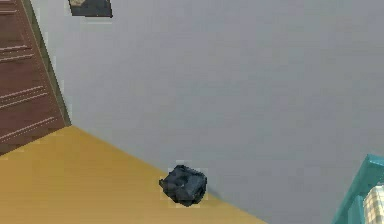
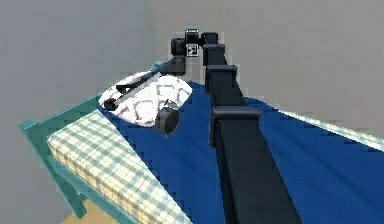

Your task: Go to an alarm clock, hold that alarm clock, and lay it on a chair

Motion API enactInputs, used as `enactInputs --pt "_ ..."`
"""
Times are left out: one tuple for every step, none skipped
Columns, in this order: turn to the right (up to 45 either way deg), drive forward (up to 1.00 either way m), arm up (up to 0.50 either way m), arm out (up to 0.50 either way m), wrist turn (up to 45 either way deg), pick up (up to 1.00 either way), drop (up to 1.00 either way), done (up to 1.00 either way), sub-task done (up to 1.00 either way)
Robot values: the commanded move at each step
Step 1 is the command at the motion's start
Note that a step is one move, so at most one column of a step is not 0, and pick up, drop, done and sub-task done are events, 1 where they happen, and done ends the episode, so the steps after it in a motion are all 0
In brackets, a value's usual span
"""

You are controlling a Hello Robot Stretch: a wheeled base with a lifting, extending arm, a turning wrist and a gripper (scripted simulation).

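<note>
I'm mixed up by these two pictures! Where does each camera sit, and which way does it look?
Forward view: on the robot, looking ahead and down at grey wall, wooden floor and a dark lump.
Arm side view: on the body, looking sideways over the bed; dark arm and pincer show.
Shared: the bed's teal frame.

The dark lump (image 1: 184,185) on the floor is too shapeless to name. The forward view's edges cut a brown door (image 1: 25,75) at left, a dark framed thing (image 1: 92,7) at top and a teal bed frame (image 1: 362,195) at right. The arm (image 2: 240,130) hides part of the blue blanket (image 2: 310,160). The gripper (image 2: 120,97) lies against the pillow (image 2: 150,100), so whether it holds anything cannot be told, and the small dark round thing (image 2: 168,120) nearby is too small to identify.
</note>
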Motion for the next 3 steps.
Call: enactInputs --pt "0.0 0.00 0.00 0.00 45.0 0.00 0.00 0.00 0.00" --pt "0.0 0.00 0.00 0.00 18.0 0.00 0.00 0.00 0.00" --pt "0.0 0.00 -0.26 0.00 0.0 0.00 0.00 0.00 0.00"
